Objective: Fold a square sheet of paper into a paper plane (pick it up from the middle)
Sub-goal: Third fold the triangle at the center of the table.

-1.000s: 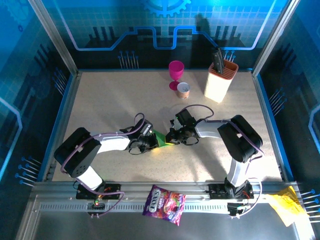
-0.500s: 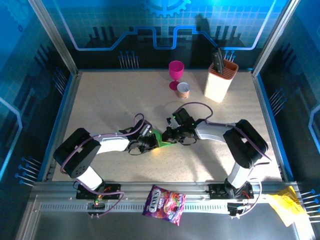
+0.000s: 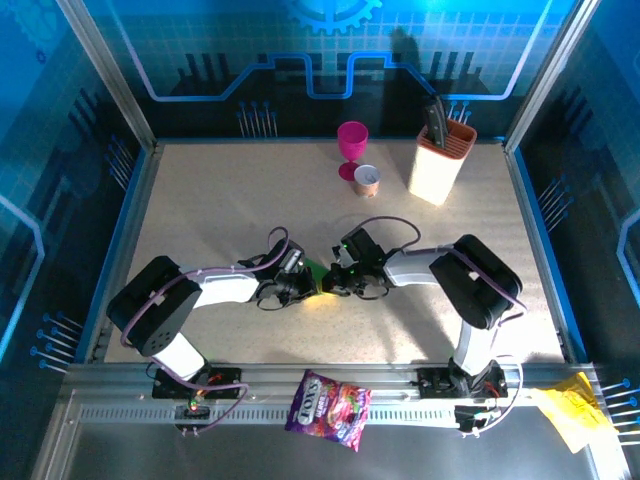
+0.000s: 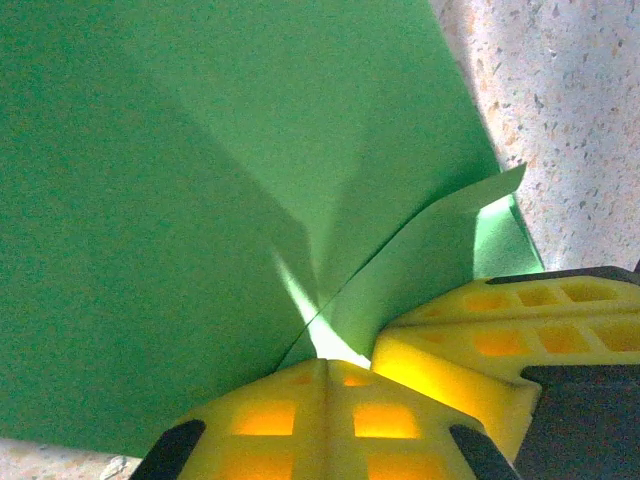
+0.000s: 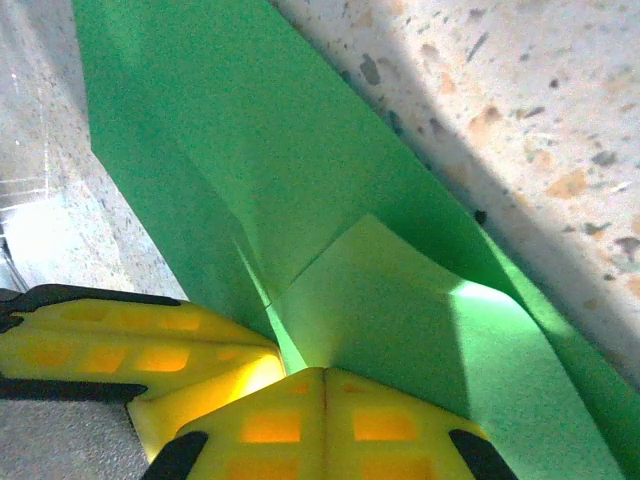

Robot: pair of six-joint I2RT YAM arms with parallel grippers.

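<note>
Across the top view spreads the speckled table (image 3: 230, 200), and both arms are folded in low toward its middle. The right arm (image 3: 470, 275) reaches in from the right edge and the left arm (image 3: 190, 300) from the left, wrists almost nose to nose.

Near the far right corner stands a cream knife block (image 3: 440, 165). A purple snack bag (image 3: 328, 398) lies on the metal rail (image 3: 120, 390) along the near edge, with crumpled yellow paper (image 3: 568, 410) at the rail's right end. By the far edge are a pink goblet (image 3: 351, 145) and, just beside it, a small cup (image 3: 367, 181).

Now the action: from above, the green sheet (image 3: 318, 275) is a small sliver at the table's centre, caught between the left gripper (image 3: 298, 285) and the right gripper (image 3: 335, 280).

The wrist cameras give the detail. On the left wrist, the sheet (image 4: 200, 200) fills most of the frame, creases running down to the left gripper (image 4: 325, 365). Its yellow pads are pressed together on the paper's edge, and a paler flap curls up on the right. The right gripper's finger (image 4: 480, 325) sits right against it.

On the right wrist, the sheet (image 5: 250, 150) lies as a long folded strip on the table. The right gripper (image 5: 325, 375) is shut and pressing down on a folded flap, with the left gripper's finger (image 5: 130, 345) just beside.
</note>
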